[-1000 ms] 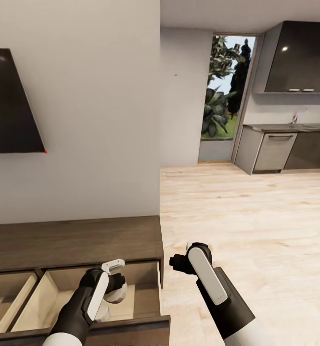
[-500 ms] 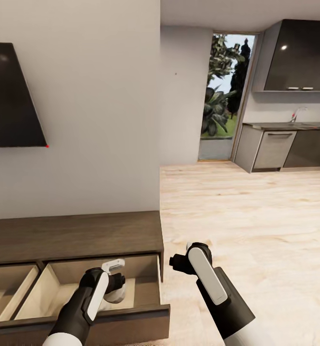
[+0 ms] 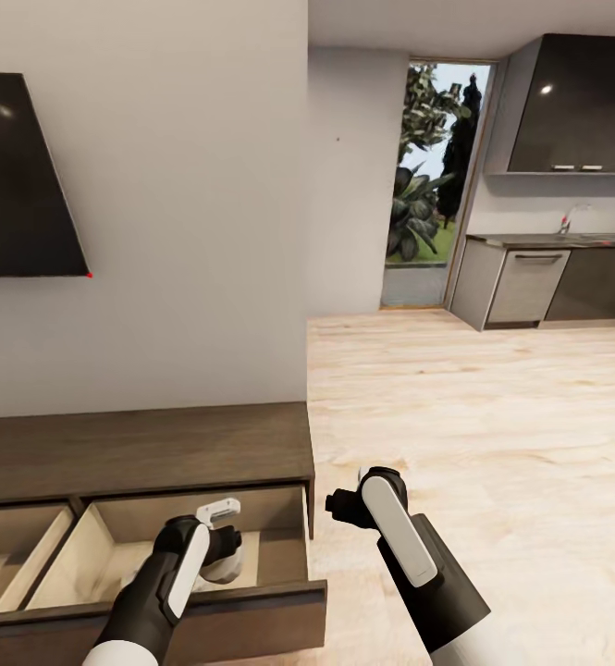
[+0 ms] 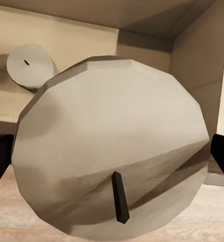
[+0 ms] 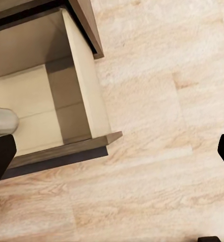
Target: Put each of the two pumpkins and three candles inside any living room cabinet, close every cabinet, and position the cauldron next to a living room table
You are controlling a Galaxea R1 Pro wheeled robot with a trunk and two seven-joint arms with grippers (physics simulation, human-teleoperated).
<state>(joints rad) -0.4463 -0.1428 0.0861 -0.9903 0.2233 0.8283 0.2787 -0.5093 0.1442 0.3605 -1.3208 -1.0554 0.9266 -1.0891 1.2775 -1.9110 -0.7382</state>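
Clenched on a grey-tan candle (image 4: 112, 161), the left gripper (image 3: 216, 546) hangs over the open right-hand drawer (image 3: 279, 555) of the low dark-brown cabinet (image 3: 141, 453), and the wrist view shows a second candle (image 4: 29, 65) lying deeper in that drawer on its pale floor. Just off the cabinet's right end, the right gripper (image 3: 342, 507) sits above the pale wood floor (image 3: 492, 416), fingers spread wide apart and holding nothing.
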